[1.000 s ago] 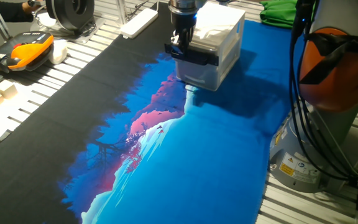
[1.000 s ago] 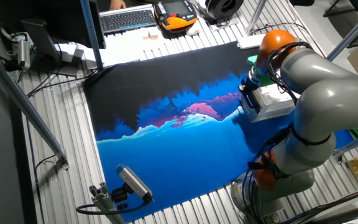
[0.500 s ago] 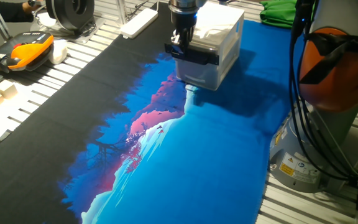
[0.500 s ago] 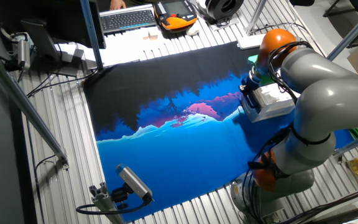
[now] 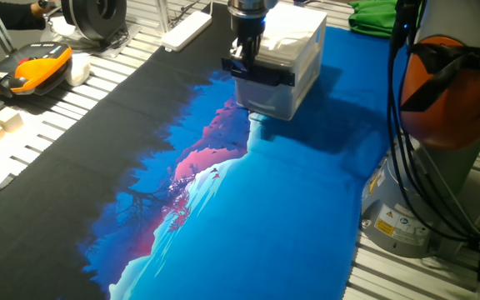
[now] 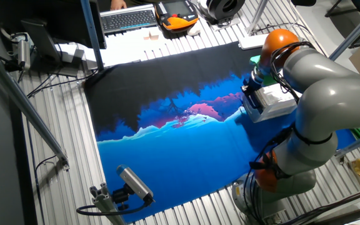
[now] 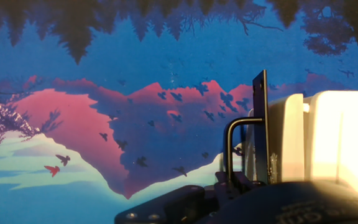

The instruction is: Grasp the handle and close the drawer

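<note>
Clamping the handle (image 5: 261, 73) from above, hand (image 5: 242, 63) at drawer (image 5: 265, 96) front, printed mat (image 5: 248, 217) stretching ahead

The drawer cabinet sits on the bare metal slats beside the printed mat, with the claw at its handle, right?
Not quite. In both fixed views the cabinet stands on the printed mat, not on the slats. The claw is at its handle.

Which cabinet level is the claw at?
The top drawer, carrying the black handle; the claw is at that handle, above the plain lower front.
</note>
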Available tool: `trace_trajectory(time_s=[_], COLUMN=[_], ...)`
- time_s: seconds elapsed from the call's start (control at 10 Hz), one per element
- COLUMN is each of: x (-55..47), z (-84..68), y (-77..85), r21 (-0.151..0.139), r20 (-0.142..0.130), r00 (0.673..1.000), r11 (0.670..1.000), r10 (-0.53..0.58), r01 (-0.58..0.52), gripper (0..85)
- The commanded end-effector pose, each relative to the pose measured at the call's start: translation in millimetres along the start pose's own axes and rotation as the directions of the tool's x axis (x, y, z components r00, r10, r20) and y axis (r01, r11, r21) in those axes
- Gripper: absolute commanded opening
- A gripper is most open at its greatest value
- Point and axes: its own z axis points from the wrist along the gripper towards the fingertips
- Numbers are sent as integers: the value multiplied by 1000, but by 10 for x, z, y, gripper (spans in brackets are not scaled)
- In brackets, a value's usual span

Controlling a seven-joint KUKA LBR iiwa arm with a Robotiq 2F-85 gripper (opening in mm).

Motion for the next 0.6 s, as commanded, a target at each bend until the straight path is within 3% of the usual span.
trace_trajectory(time_s=[0.0, 0.5], x=[-1, 5], z=[-3, 3], y=[-1, -33], r21=[0, 1], r20=[-1, -1], r00=[1000, 1000], r11=[1000, 1000], r10=[-1, -13], r01=[1, 13], gripper=[0, 0])
